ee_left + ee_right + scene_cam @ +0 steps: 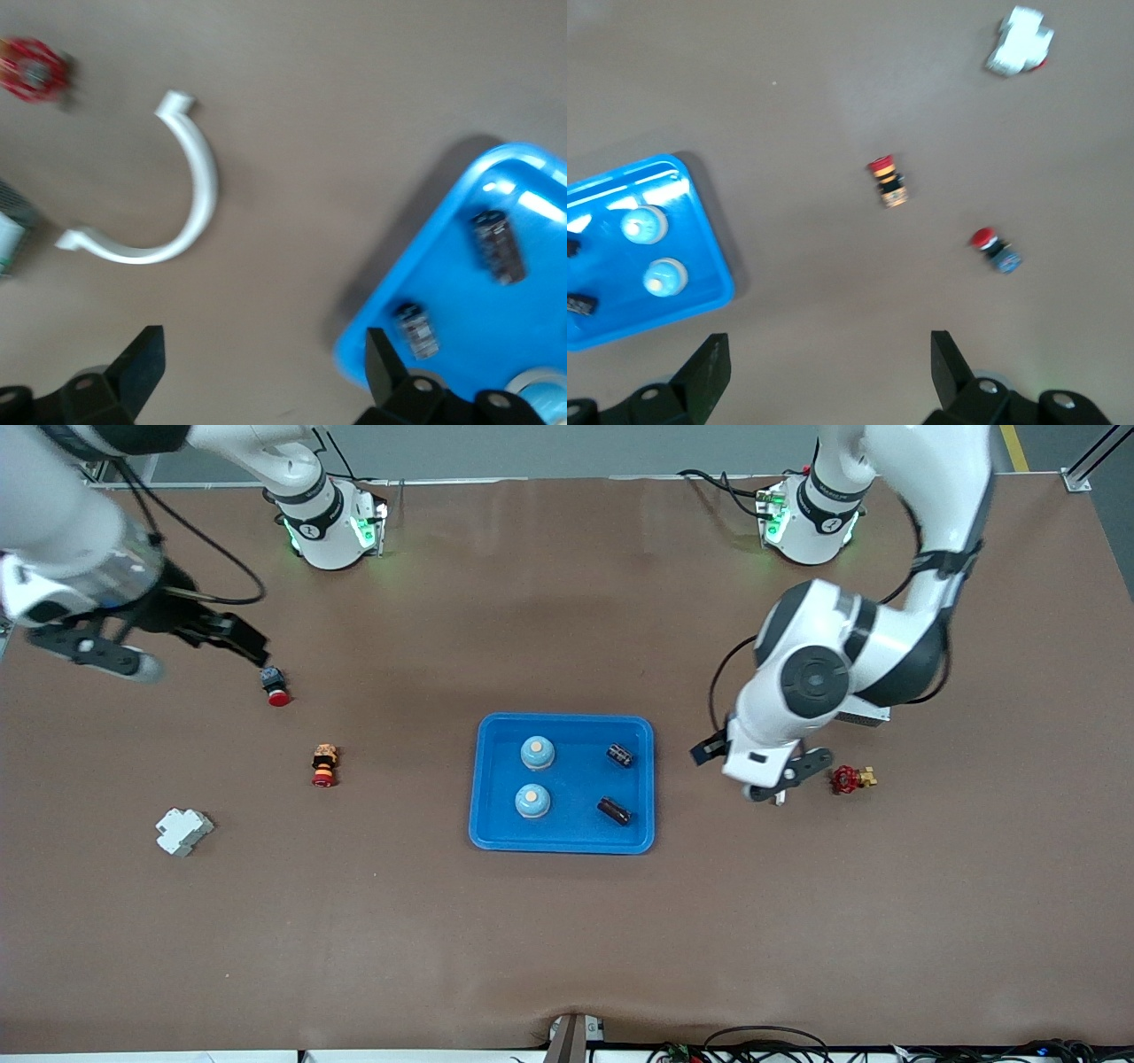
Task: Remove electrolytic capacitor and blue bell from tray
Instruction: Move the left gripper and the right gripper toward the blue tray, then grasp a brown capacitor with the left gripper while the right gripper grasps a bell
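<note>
A blue tray (pixel 574 784) lies mid-table. In it stand two light-blue bells (pixel 537 752) (pixel 532 801) with whitish tops, and two dark capacitors (pixel 619 755) (pixel 613 810) lie on the side toward the left arm's end. My left gripper (pixel 767 785) is open and empty above bare table beside the tray. Its wrist view (pixel 263 367) shows the tray's edge (pixel 532 301) and both capacitors (pixel 496 246) (pixel 415 329). My right gripper (pixel 241 639) is open and empty, up over the table's right-arm end. Its wrist view (pixel 830 363) shows the tray (pixel 602 212) and the bells (pixel 645 225) (pixel 664 277).
A red valve (pixel 850 779) lies beside the left gripper. A white curved clamp (pixel 190 190) lies under the left arm. Toward the right arm's end lie a red-capped button (pixel 275 685), a red and yellow button (pixel 324 765) and a white block (pixel 183 831).
</note>
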{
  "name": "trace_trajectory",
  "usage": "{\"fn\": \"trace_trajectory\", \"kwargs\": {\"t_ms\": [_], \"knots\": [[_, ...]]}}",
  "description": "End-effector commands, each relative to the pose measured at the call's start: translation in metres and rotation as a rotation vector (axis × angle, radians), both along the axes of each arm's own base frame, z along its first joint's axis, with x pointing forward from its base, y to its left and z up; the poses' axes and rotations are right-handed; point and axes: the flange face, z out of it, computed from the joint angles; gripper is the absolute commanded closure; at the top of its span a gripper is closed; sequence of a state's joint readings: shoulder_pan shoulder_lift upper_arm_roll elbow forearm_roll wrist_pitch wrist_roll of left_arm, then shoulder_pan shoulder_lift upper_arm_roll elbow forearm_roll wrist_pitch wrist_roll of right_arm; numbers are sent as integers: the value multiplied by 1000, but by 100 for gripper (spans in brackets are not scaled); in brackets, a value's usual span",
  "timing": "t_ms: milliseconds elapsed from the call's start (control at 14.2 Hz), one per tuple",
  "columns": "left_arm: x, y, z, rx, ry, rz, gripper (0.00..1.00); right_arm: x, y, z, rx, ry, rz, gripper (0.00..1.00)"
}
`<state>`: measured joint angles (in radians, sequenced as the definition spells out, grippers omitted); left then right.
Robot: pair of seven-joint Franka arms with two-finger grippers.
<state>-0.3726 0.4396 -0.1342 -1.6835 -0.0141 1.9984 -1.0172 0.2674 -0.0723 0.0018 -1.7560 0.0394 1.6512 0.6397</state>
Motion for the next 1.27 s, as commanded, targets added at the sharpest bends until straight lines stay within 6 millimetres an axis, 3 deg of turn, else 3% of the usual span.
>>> {"fn": "trace_trajectory", "kwargs": {"t_ms": [0,141,353,494,776,917,988,1058,1129,1199], "knots": [[-4,-43,-33,-35,-50,130,11,-23,46,-26,33,-8,-100,0],[-10,-68,-57,-56,-82,223,15,-36,82,-54,67,-14,-145,0],[-25,-95,-93,-51,-75,283,19,-56,121,-83,78,-32,-176,0],[-30,-102,-109,-46,-73,304,28,-66,144,-109,85,-41,-207,0],[-45,-116,-136,-25,-52,344,33,-76,218,-182,80,-41,-252,0],[-48,-116,-145,-17,-44,342,37,-74,242,-211,76,-64,-287,0],[-48,-116,-147,-14,-41,343,43,-71,253,-225,57,-65,-297,0],[-48,-117,-148,-14,-43,341,63,-67,264,-237,46,-60,-311,0],[-51,-120,-150,-11,-44,324,91,-62,276,-254,29,-53,-312,0],[-55,-124,-152,-8,-42,316,100,-57,286,-269,14,-52,-318,0]]}}
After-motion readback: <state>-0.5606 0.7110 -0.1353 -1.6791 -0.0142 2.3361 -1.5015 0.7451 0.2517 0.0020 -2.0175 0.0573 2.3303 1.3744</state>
